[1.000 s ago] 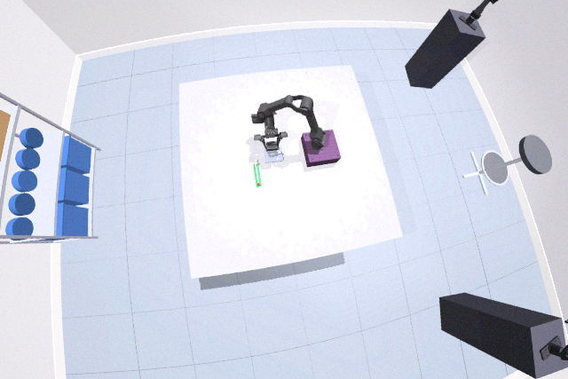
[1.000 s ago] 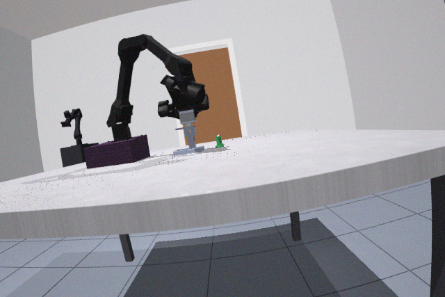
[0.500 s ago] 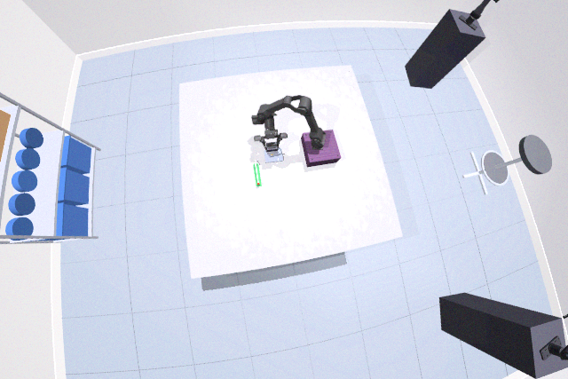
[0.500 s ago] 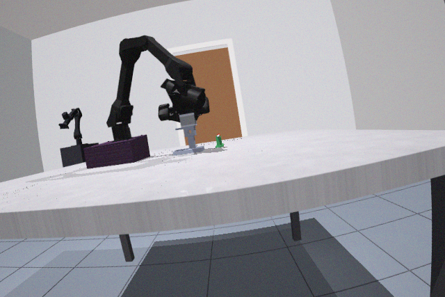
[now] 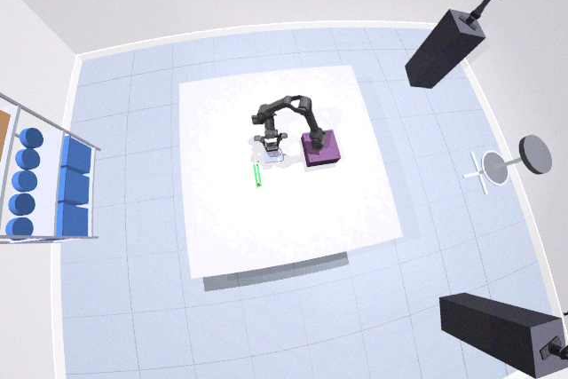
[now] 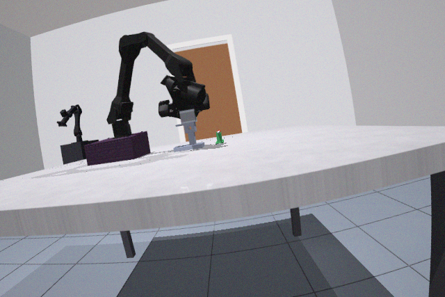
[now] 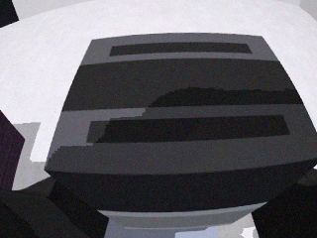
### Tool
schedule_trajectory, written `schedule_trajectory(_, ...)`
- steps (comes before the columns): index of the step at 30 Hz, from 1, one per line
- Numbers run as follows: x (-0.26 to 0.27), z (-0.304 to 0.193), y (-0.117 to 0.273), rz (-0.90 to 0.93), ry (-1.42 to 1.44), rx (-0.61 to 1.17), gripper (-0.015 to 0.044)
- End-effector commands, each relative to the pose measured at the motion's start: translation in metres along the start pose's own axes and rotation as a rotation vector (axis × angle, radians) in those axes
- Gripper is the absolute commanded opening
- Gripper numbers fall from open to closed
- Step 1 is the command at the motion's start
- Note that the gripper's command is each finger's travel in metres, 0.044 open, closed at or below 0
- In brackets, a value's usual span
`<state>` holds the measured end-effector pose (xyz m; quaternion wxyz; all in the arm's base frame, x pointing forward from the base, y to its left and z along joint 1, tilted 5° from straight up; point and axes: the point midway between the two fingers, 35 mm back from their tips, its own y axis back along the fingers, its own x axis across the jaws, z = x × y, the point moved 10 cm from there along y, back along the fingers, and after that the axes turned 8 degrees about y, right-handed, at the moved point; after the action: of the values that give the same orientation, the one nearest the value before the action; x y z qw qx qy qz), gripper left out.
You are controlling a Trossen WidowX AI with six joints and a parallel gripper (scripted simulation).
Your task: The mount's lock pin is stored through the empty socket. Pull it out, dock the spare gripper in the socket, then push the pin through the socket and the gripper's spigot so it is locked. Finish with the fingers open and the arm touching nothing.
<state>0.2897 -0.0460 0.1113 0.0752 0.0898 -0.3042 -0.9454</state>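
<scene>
Pale walls and a blue tiled floor surround the white table [image 5: 320, 218] [image 6: 323, 164] [image 7: 40, 74]. On the far left, a shelf [image 5: 45, 120] carries blue boxes [image 5: 74, 186]; I can't see anything inside them. Next, on the table, a narrow green holder [image 5: 258, 173] [image 6: 219, 138] has something slim and red-tipped along it, perhaps the lock pin, too small to be sure. Just beside it, my gripper [image 5: 272, 141] [image 6: 187, 108] [image 7: 177, 149] is closed on the spare gripper [image 5: 273, 147] [image 6: 187, 116] [image 7: 173, 161], which sits upright over the mount [image 5: 275, 158] [image 6: 188, 147] [image 7: 195, 233] and looks docked, though I can't see its full depth. To the right is my purple base block [image 5: 323, 154] [image 6: 118, 149] [image 7: 7, 154]. I should check the seating, part my fingers evenly, then back off straight, since any twist could cock the spigot and misalign the pin holes.
</scene>
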Motion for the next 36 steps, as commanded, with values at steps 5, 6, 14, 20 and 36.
schedule_trajectory(5,0.000,0.000,0.000,0.001,0.000,0.000,0.0368)
schedule_trajectory(6,0.000,0.000,0.000,0.001,0.000,0.000,0.0394)
schedule_trajectory(14,-0.001,0.010,0.006,0.000,0.000,0.000,0.0440)
schedule_trajectory(20,-0.003,0.022,0.013,0.002,0.002,-0.001,0.0440)
schedule_trajectory(36,-0.007,0.056,0.034,0.004,0.015,0.003,0.0440)
